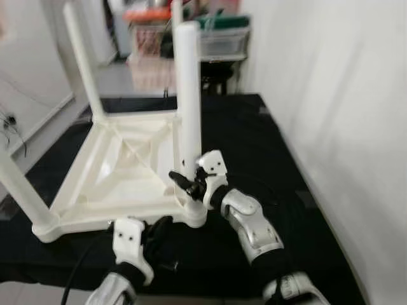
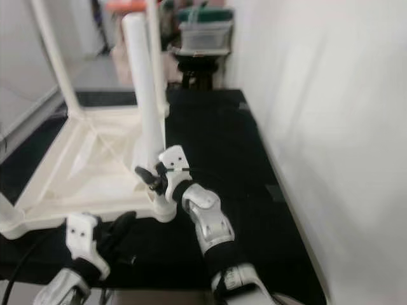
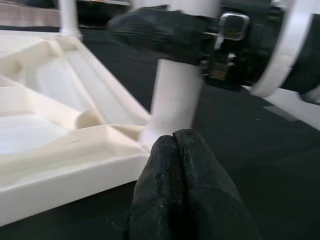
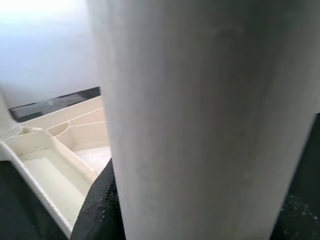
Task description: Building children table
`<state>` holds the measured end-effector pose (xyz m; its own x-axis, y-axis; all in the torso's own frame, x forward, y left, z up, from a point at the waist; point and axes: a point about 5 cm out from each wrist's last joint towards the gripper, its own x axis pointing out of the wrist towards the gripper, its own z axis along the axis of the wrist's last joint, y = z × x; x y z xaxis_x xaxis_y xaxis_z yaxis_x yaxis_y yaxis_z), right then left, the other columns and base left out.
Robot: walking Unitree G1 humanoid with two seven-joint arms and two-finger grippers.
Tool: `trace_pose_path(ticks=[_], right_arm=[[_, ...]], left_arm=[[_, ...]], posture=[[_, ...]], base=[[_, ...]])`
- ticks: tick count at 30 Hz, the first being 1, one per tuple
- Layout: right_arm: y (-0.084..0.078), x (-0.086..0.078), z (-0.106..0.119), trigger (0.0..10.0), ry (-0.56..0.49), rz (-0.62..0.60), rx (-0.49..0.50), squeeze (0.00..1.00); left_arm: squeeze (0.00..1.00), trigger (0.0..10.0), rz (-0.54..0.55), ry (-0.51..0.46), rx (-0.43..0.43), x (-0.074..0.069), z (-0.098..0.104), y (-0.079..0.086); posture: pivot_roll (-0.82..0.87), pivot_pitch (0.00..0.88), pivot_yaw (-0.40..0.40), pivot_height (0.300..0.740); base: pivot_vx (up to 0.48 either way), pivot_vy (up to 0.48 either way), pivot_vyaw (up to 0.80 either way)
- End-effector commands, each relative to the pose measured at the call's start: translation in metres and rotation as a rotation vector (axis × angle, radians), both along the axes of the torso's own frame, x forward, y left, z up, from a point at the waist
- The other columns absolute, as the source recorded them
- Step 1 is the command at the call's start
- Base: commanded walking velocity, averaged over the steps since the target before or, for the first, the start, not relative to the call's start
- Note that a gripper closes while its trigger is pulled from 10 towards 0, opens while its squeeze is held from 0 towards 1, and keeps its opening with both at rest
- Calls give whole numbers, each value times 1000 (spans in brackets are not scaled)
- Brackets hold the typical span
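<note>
Right pincer (image 1: 186, 184) around table leg (image 1: 189, 95).

One upturned white tabletop (image 1: 121, 184) is seen on one black mat (image 1: 254, 133). Four white legs are counted on it: one (image 1: 189, 95) clasped by the right gripper (image 1: 191, 184), one (image 1: 81, 60) at the far corner, one (image 1: 19, 187) well to the left of the left gripper (image 1: 156, 232), and one (image 1: 176, 11) partly hidden behind. Two grippers are counted. One lidded clear bin (image 1: 222, 38) is seen beyond.

Smooth cream plastic table (image 1: 121, 171), matt black mat (image 1: 267, 146)
</note>
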<state>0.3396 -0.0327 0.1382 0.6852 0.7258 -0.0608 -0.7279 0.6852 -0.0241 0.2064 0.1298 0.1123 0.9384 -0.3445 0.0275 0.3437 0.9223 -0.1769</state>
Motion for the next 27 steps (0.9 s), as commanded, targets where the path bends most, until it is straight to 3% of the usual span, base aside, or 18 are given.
trace_pose_path(ticks=[1,2,3,4,5,7,8,12,13,14,17,27], right_arm=[[-3,-5,-27,2392,121,5,-56,0],[-1,-5,-26,10000,125,35,-46,0],[-1,-5,-26,10000,125,35,-46,0],[0,-6,-22,10000,123,110,-20,973],[2,-7,-13,10000,88,235,-5,1000],[3,-10,-7,10000,64,298,-3,1000],[-3,-13,7,10000,-10,483,-28,1000],[-6,-12,11,10000,-30,527,-38,1000],[-11,-10,17,10000,-37,572,-52,894],[-16,-4,23,10000,-34,608,-71,35],[-26,14,41,10000,-33,646,-109,0],[-30,27,60,10000,20,681,-71,0]], left_arm=[[0,10000,2,17,1,0,-3,1],[0,10000,8,16,0,0,-3,1],[0,10000,8,16,0,0,-3,1],[0,10000,7,16,-2,1,-3,0],[0,10000,3,18,-5,2,-4,-1],[0,10000,-1,20,-7,2,-4,-1],[0,10000,-5,23,-10,2,-5,-2],[0,10000,-5,23,-11,2,-5,-2],[0,10000,-6,24,-12,3,-5,-3],[0,10000,-6,25,-13,3,-5,-3],[0,10000,-7,26,-13,2,-6,-3],[0,10000,-2,27,-8,2,-6,-1]], posture=[[13,0,-14,740],[13,0,-15,740],[13,0,-15,740],[15,0,-17,740],[12,0,-15,740],[9,0,-13,740],[13,0,-12,740],[13,0,-12,740],[19,0,-13,740],[24,0,-13,740],[34,0,-15,740],[56,0,-18,740]], base=[[0,0,0],[0,0,0],[0,0,0],[0,0,0],[0,0,0],[0,0,0],[0,0,0],[0,0,0],[0,0,0],[0,0,0],[0,0,0],[0,0,0]])
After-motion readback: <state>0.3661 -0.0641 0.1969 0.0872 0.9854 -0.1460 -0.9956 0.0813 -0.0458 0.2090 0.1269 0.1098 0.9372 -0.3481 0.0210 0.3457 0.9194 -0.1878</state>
